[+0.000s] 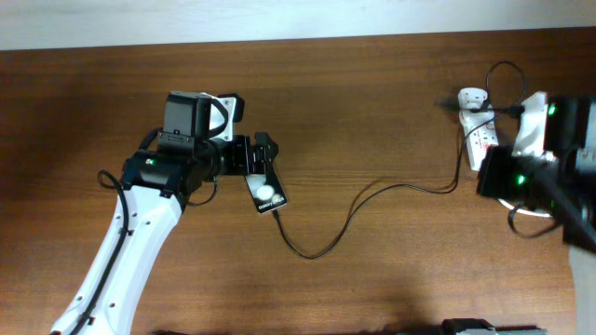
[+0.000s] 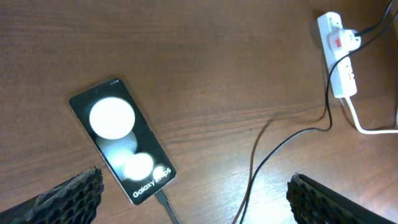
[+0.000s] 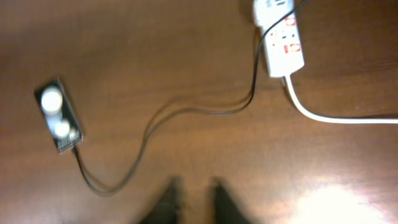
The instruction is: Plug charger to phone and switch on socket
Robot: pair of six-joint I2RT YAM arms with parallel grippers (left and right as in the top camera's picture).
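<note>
Galaxy phone point(image 2: 122, 140) lies flat on the wood-grain table point(image 1: 372, 112), just ahead of the left gripper point(image 2: 193, 199) — ribbed black pads point(image 2: 71, 196) spread wide apart, nothing between them. Phone's long axis runs diagonal, its text end (cable end) toward the gripper; glossy black slab, two white glare spots. Thin black charger cable point(image 1: 372, 200) meets that end, seemingly plugged in, and curves across to the white power strip point(image 1: 480, 135) at far right. Right gripper point(image 3: 194, 200) — blurred, fingers slightly apart, well above the table.

Left end effector point(image 2: 193, 193) spread, right end effector point(image 3: 194, 198) narrowed
</note>
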